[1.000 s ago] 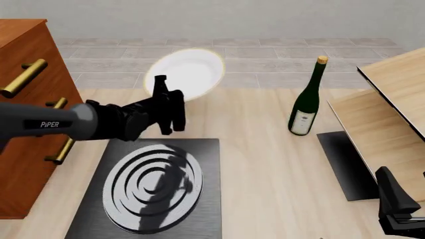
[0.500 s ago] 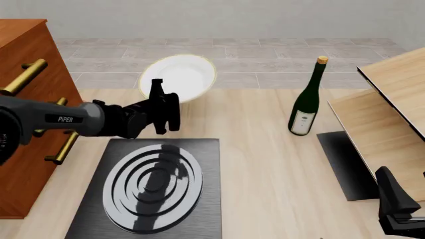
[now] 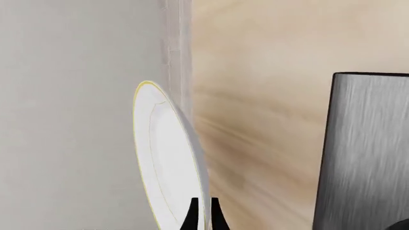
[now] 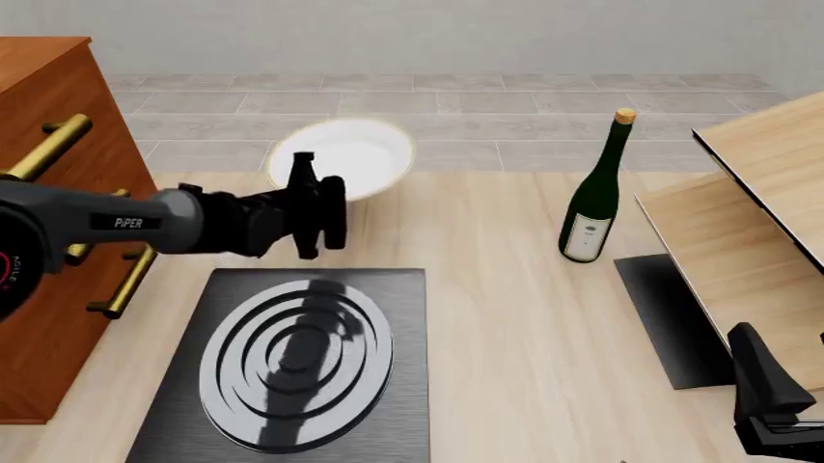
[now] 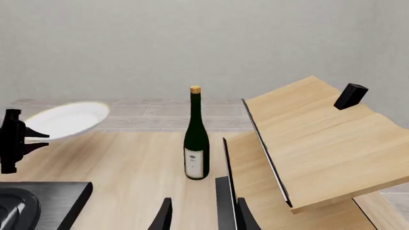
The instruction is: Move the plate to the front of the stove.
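Your left gripper (image 4: 313,205) clamps the plate (image 4: 343,158) by its rim, tilted above the worktop (image 4: 489,289) | plate sits beyond the stove (image 4: 299,359) far edge | right gripper (image 5: 195,215) parted, empty, near right.

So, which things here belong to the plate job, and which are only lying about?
For the job:
- plate
- stove
- left end effector, holding the plate's edge

Only lying about:
- wine bottle
- wooden cabinet
- wooden rack
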You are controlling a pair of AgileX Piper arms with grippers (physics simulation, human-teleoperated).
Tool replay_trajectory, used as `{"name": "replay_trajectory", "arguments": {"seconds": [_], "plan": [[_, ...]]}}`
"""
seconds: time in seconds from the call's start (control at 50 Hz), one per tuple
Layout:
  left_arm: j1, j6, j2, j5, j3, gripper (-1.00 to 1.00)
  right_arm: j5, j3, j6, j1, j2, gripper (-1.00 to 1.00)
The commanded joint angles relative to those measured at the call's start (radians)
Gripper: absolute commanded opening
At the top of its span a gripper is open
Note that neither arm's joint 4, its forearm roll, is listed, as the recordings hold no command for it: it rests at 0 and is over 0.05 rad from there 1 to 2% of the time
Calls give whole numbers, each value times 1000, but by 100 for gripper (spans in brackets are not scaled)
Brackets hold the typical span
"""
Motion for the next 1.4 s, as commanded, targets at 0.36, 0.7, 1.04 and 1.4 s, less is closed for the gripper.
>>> {"name": "replay_trajectory", "arguments": {"seconds": [0.36, 0.7, 1.04, 1.4], "plan": [[8, -22, -98, 298, -40, -100, 0, 0, -1, 0, 0, 100], [-23, -48, -63, 382, -125, -100, 0, 0, 0, 0, 0, 100], [-30, -68, -16, 373, -126, -100, 0, 0, 0, 0, 0, 100], [-47, -88, 34, 372, -136, -100, 0, 0, 0, 0, 0, 100]]}}
